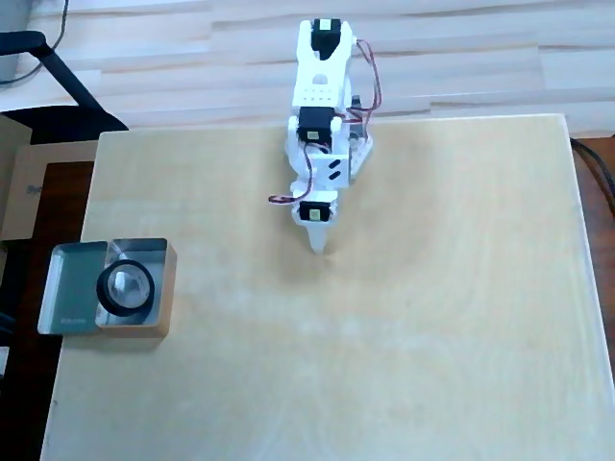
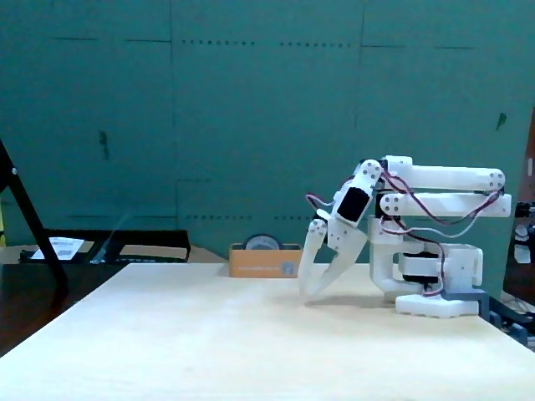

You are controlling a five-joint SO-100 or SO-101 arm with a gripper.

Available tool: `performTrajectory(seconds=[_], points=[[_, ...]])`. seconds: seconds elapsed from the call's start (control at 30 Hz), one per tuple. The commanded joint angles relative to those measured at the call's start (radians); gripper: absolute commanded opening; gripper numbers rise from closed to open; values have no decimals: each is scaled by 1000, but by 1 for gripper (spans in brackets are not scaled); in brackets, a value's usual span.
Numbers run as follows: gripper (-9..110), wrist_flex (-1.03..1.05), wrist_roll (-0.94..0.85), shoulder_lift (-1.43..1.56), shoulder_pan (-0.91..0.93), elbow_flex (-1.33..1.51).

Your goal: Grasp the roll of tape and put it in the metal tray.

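Pale plywood fills the foreground of the fixed view: a light wooden table (image 2: 209,334) with a smooth, bare top that stretches away toward a dark teal wall (image 2: 209,109) marked with faint panel seams. Seen from overhead, the same tabletop is a large square board, with striped light wood flooring (image 1: 144,58) beyond its far edge and dark furniture along its left side. At the table's left edge in the overhead view sits the metal tray (image 1: 67,288), a shiny silver box with low walls, and the roll of tape (image 1: 126,288), a thin black ring, lies inside it toward the right-hand part. In the fixed view the tray shows as a tan-fronted box at the far edge with the top of the ring rising above its rim. A white arm (image 2: 435,188) stands on its base at the far middle of the table, well apart from the tray. Its upper links are folded back level above the base, and the wrist tips steeply down. The gripper (image 2: 308,292) points at the tabletop with its fingertips close together just above or on the wood, the two white fingers narrowly parted higher up, and it holds nothing.
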Motion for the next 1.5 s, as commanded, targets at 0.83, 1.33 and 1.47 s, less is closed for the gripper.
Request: performTrajectory(seconds=[0.83,1.33,1.47], points=[[0,-74,-9,293,-9,28],[0,-146,-84,291,-8,44],[0,-146,-84,291,-6,44]])
